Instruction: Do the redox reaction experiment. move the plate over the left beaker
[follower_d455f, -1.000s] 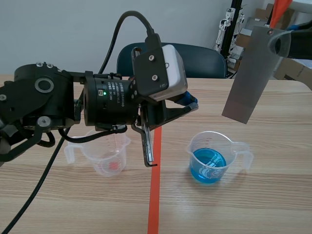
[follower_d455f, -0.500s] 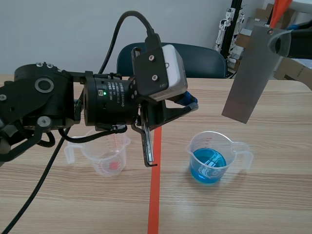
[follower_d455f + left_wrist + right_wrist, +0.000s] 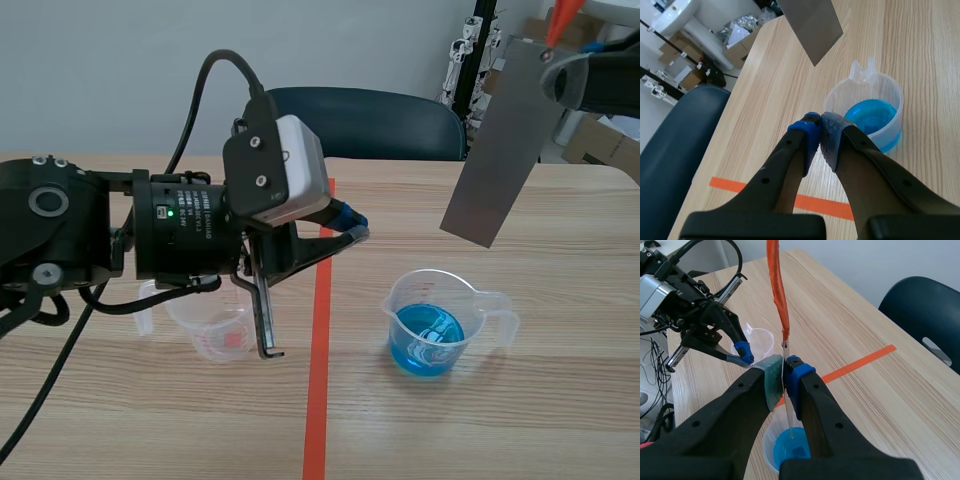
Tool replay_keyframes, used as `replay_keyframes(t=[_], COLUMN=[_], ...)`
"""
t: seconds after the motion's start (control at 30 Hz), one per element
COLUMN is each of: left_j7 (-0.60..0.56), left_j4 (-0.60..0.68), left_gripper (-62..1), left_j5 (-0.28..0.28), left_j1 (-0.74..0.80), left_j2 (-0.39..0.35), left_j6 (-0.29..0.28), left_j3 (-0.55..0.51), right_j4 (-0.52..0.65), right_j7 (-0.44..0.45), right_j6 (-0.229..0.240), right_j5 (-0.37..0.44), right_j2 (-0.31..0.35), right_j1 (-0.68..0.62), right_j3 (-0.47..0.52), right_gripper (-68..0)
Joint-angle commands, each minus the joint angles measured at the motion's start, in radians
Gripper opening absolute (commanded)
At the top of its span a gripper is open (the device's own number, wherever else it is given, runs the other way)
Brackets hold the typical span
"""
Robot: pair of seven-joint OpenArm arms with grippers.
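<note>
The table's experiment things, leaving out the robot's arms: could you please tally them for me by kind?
Beakers: 2, the left beaker with a red trace and the right beaker with blue liquid
Metal plate: 1, held above the table
Orange strip at the plate's top: 1
Total: 4

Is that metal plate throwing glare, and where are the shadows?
Scene view: the plate looks dull grey with no glare; small white glints sit on the blue liquid in the right beaker; only a faint, soft shadow lies beside that beaker. Left wrist view: the plate is evenly grey too.
</note>
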Motion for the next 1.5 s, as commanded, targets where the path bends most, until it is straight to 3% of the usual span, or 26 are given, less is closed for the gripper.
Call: replay_keyframes(t=[0.0,0.47,0.93,1.13,1.47], left_j7=[-0.014,-0.185,-0.521,-0.565,-0.678], left_j4=[0.022,0.099,0.098,0.093,-0.027], left_gripper=[-58.2,-58.2,-58.2,-58.2,-58.2], left_j5=[-0.014,-0.014,-0.014,-0.014,-0.002], left_j1=[0.022,0.320,0.698,0.804,0.890], left_j2=[-0.018,-0.147,-0.182,-0.141,0.038], left_j6=[0.006,0.005,0.006,0.087,0.107], left_j3=[-0.023,-0.260,-0.507,-0.525,-0.569], right_j4=[0.005,0.005,0.005,0.005,0.004], right_j7=[0.007,-0.119,-0.370,-0.517,-0.699], right_j6=[0.003,-0.001,0.000,0.000,-0.001], right_j5=[0.014,0.012,0.013,0.013,0.019], right_j2=[-0.006,-0.124,-0.334,-0.447,-0.621], right_j1=[0.013,0.091,0.237,0.280,0.328], right_j3=[0.023,0.023,0.023,0.022,0.022], right_gripper=[-67.1,-67.1,-67.1,-67.1,-67.1])
